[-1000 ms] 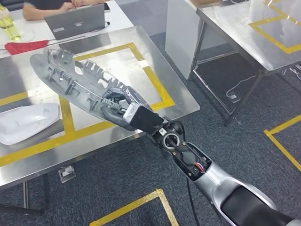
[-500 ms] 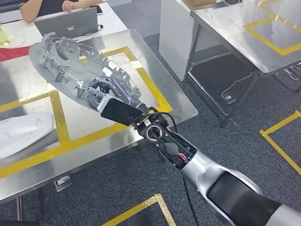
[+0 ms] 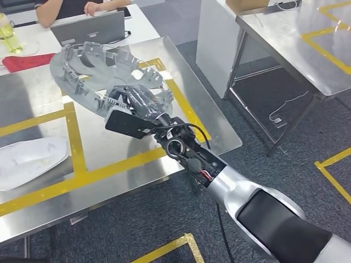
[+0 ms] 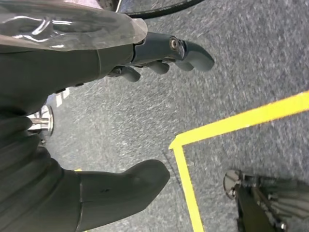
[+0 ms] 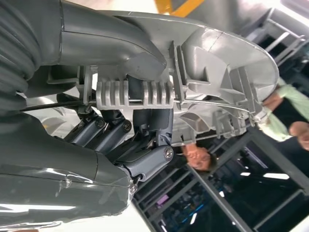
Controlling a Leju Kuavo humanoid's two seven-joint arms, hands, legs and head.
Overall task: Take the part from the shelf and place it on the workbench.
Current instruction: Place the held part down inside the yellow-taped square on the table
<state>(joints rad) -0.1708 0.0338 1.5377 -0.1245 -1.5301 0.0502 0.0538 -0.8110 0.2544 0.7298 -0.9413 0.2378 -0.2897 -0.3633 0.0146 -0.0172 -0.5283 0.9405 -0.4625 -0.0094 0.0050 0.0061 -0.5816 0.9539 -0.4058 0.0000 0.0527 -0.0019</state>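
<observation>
A long grey ribbed plastic part (image 3: pixel 99 71) hangs in the air over the steel workbench (image 3: pixel 24 104), partly over its yellow-taped rectangle. My right hand (image 3: pixel 139 107) grips the part at its near end, and up close the fingers (image 5: pixel 146 145) wrap a ribbed bar of the part (image 5: pixel 218 72). The part's far end points toward the back left of the bench. My left hand (image 4: pixel 120 116) hangs over the grey carpet with thumb and fingers apart and nothing in it.
A white moulded piece (image 3: pixel 29 156) lies on the bench at the left. Behind the bench a person sits at a white table with a laptop (image 3: pixel 93 27), a red cloth (image 3: pixel 27 61) and a yellow bottle (image 3: pixel 8 33). A second steel table (image 3: pixel 298 38) stands at the right.
The right arm has swung the part farther over the bench and turned it, so its far end sits nearer the back edge. The camera view has shifted slightly.
</observation>
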